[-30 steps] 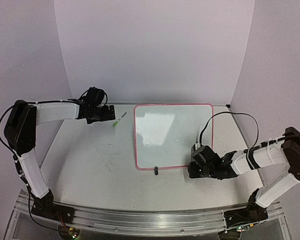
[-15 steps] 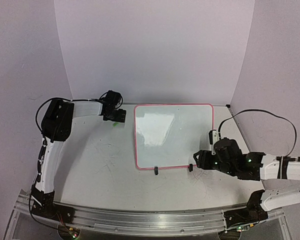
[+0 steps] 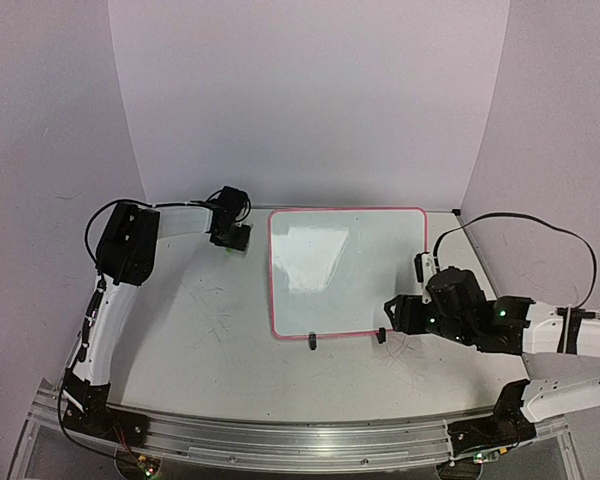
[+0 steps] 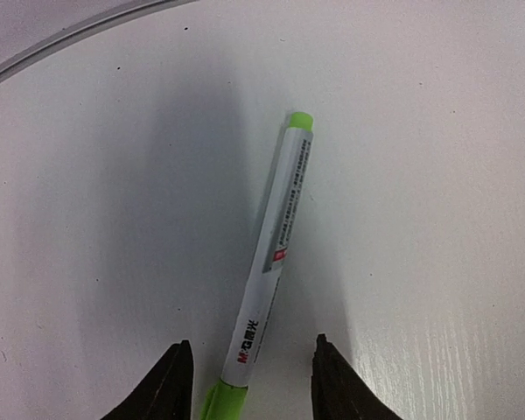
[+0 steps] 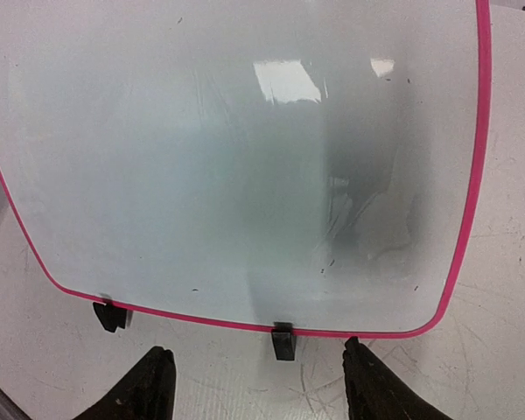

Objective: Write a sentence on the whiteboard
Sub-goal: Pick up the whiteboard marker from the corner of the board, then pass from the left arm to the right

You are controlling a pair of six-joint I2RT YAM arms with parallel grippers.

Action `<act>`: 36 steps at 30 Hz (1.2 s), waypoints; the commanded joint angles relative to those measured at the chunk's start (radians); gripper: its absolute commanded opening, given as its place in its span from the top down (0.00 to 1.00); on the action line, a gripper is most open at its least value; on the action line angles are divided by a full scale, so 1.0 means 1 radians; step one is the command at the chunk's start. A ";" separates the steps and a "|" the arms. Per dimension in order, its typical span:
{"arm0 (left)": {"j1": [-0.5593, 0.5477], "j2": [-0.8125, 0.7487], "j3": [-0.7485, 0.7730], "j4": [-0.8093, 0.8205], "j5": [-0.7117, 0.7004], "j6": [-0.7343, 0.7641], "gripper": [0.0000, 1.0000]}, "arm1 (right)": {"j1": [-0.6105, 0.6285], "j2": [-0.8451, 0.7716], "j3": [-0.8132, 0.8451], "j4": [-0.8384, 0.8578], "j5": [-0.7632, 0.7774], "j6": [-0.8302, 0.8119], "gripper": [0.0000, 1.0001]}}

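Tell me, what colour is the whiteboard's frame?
Pink-red frame, clearest in the right wrist view.

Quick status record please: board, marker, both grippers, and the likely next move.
board: lying on the table, surface blank, no writing
marker: white with green ends, lying on the table left of the board
left gripper: open, straddling the marker's near end, not touching it
right gripper: open, at the board's near edge, holding nothing
next: probably close the left gripper on the marker
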 commanded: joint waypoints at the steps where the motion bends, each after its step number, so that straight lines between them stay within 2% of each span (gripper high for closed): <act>1: 0.006 -0.022 -0.016 -0.041 -0.010 -0.002 0.67 | 0.005 0.024 0.080 0.004 -0.018 -0.010 0.31; 3: 0.006 -0.046 -0.049 -0.040 -0.010 -0.018 0.80 | 0.005 0.019 0.095 0.004 -0.021 -0.015 0.31; 6: 0.006 -0.090 -0.119 -0.040 -0.020 -0.057 0.87 | 0.005 -0.010 0.108 0.005 -0.012 -0.049 0.28; 7: 0.006 -0.114 -0.142 -0.040 -0.026 -0.068 0.88 | 0.004 -0.022 0.109 0.006 -0.003 -0.064 0.24; 8: 0.006 -0.140 -0.176 -0.040 -0.035 -0.080 0.89 | 0.005 -0.036 0.110 0.006 0.008 -0.076 0.08; 9: 0.006 -0.171 -0.197 -0.040 -0.043 -0.092 0.91 | 0.005 -0.050 0.111 0.006 0.021 -0.089 0.03; 13: 0.006 -0.309 -0.325 -0.038 -0.118 -0.135 0.99 | 0.005 -0.097 0.114 0.006 0.092 -0.105 0.02; 18: 0.006 -0.562 -0.521 -0.039 -0.208 -0.186 1.00 | 0.005 -0.131 0.127 0.031 0.117 -0.107 0.02; 22: 0.006 -0.817 -0.633 -0.035 -0.212 -0.206 1.00 | 0.004 -0.100 0.181 0.045 0.078 -0.173 0.02; 25: 0.006 -1.005 -0.693 0.025 -0.100 -0.162 1.00 | 0.004 -0.067 0.228 0.084 0.012 -0.248 0.02; 29: -0.023 -1.206 -0.758 0.136 0.173 -0.070 1.00 | 0.003 0.012 0.331 0.111 -0.098 -0.306 0.02; 32: -0.137 -1.283 -0.793 0.193 0.299 0.007 1.00 | 0.005 0.079 0.411 0.121 -0.221 -0.324 0.02; 36: -0.287 -1.290 -0.852 0.268 0.387 0.058 1.00 | 0.005 0.149 0.466 0.156 -0.399 -0.314 0.02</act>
